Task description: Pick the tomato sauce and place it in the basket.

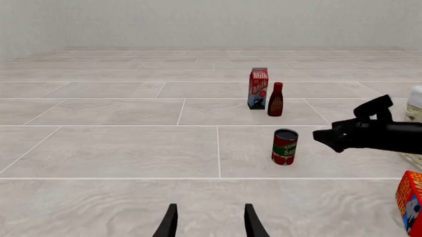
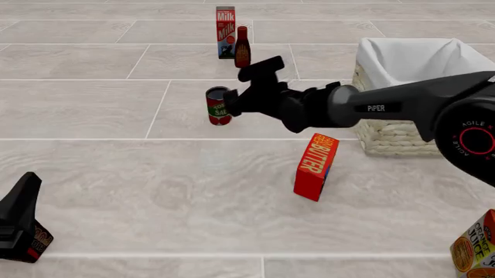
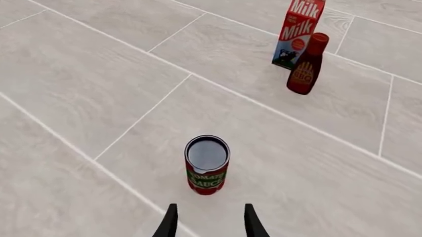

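The tomato sauce can (image 2: 218, 106) stands upright on the tiled surface, red and green label, dark metal top. It also shows in the right wrist view (image 3: 207, 165) and the left wrist view (image 1: 285, 146). My right gripper (image 2: 230, 108) is open just right of the can, close to it, not around it; its fingertips (image 3: 171, 220) sit short of the can. The basket (image 2: 408, 98), pale wicker with white lining, stands at the right behind my right arm. My left gripper (image 1: 209, 222) is open and empty, low at the front left (image 2: 19, 223).
A milk carton (image 2: 225, 32) and a dark red-brown bottle (image 2: 242, 47) stand behind the can. A red butter box (image 2: 316, 166) leans in front of the basket. An orange juice carton (image 2: 473, 249) sits at the front right corner.
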